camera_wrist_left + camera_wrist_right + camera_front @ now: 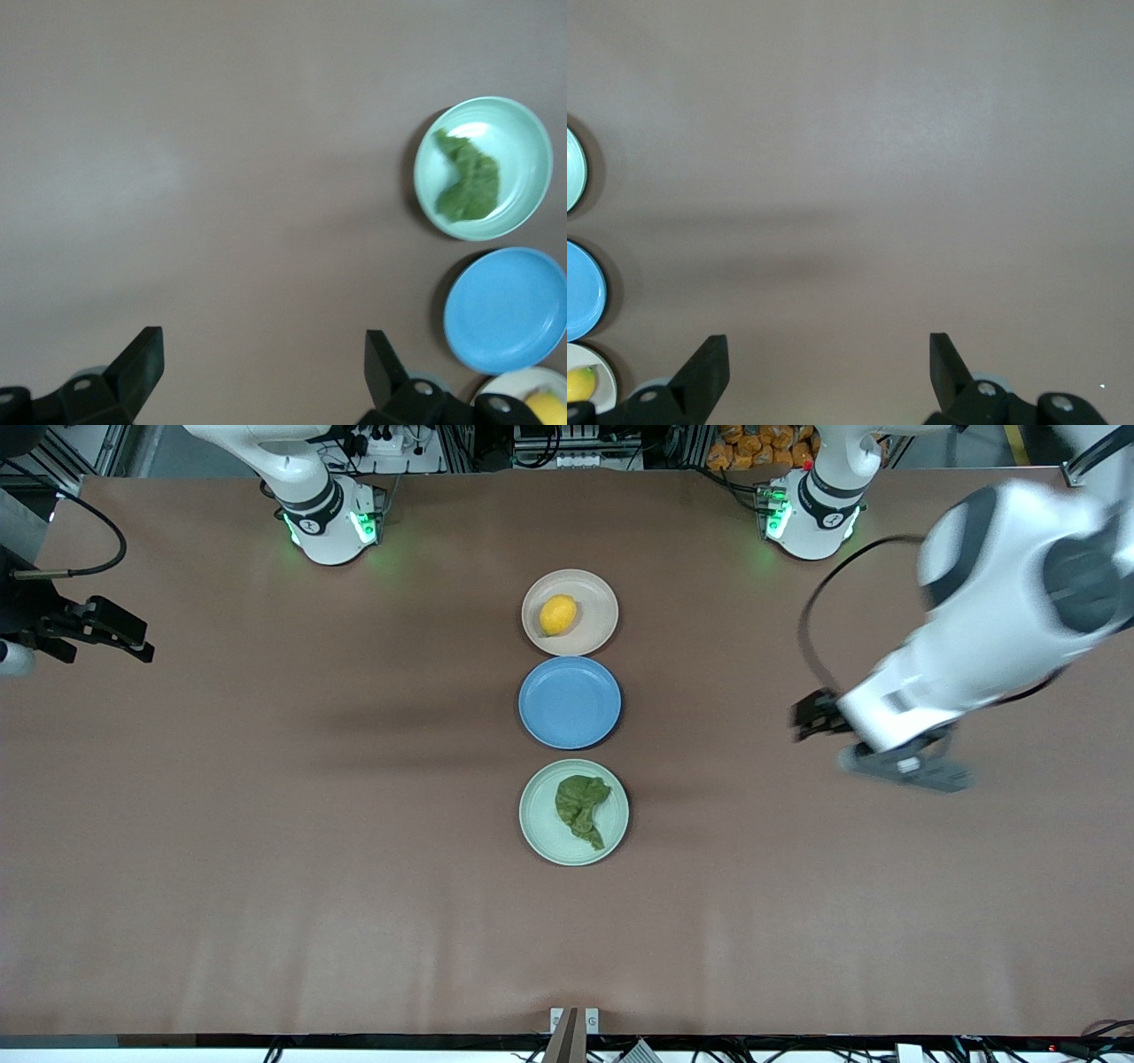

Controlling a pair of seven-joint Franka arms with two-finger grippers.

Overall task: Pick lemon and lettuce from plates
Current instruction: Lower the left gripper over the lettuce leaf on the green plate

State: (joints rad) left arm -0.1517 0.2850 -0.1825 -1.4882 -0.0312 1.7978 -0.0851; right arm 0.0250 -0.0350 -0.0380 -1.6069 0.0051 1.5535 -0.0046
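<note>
Front view: lettuce (582,808) lies well apart from left end effector (819,717).

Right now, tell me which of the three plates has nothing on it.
The blue plate, the middle one of the row. The beige plate carries the lemon; the mint green plate carries the lettuce.

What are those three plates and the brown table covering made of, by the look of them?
The beige plate, blue plate and mint green plate look like matte plastic or melamine: flat uniform colour, soft sheen, thin rims. The table covering seems brown paper or fabric: dull, faintly creased near its edge. I can't be sure.
</note>
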